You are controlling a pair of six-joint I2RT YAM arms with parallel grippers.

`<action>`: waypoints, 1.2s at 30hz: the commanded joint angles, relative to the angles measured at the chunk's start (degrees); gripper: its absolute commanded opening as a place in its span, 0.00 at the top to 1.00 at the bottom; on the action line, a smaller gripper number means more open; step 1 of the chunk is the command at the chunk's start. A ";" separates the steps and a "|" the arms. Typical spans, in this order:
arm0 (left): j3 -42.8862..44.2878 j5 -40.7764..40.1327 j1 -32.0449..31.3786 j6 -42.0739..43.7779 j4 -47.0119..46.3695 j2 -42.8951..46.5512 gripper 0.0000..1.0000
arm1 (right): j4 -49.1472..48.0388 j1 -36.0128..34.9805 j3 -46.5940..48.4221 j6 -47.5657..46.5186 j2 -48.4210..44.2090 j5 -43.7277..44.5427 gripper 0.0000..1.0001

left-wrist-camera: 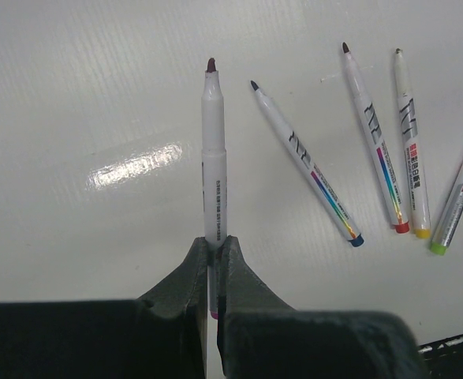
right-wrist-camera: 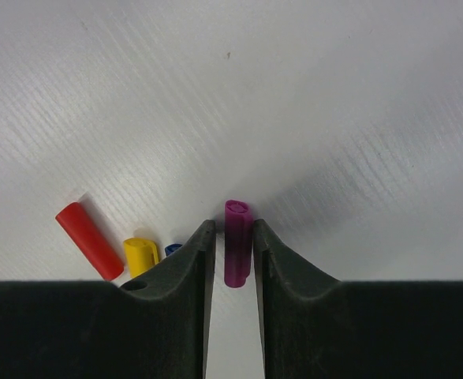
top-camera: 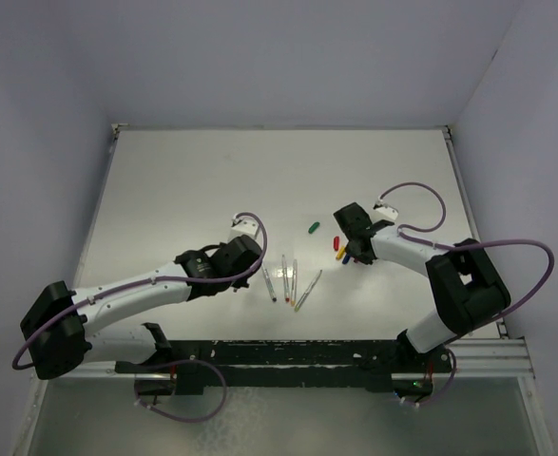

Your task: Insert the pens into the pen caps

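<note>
My left gripper is shut on the rear end of one pen, whose dark tip points away from the wrist. To its right several more pens lie on the table, seen from above as a small fan. My right gripper straddles the purple pen cap, which lies on the table. The right finger touches the cap and a thin gap shows on the left side. The red cap, yellow cap and blue cap lie just left of these jaws. The green cap lies apart, farther back.
The white table is bounded by grey walls at the back and sides. A black rail with both arm bases runs along the near edge. Purple cables loop off each arm.
</note>
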State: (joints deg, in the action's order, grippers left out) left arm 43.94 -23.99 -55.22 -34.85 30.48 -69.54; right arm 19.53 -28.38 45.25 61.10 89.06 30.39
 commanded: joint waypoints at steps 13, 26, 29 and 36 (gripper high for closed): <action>1.95 -1.52 -0.18 -0.83 -0.65 -0.32 1.00 | 0.95 -0.18 -2.98 -0.91 1.49 -6.65 1.00; 0.97 2.19 -0.18 1.42 -6.37 -1.90 1.00 | -0.41 -0.36 -2.48 -4.83 -0.10 -6.39 1.00; 1.22 3.17 -0.19 2.71 -9.28 -2.17 1.00 | -1.07 -0.45 -2.15 -7.61 -2.87 -5.34 1.00; 0.91 5.91 -0.17 8.45 -18.20 -1.90 1.00 | -0.77 -0.42 -0.26 -14.97 -12.42 -0.54 1.00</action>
State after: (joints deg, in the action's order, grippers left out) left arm 43.94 -20.32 -55.22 -30.72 20.86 -71.90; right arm 17.93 -28.60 43.79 51.75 82.76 26.63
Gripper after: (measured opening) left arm 0.039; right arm 0.037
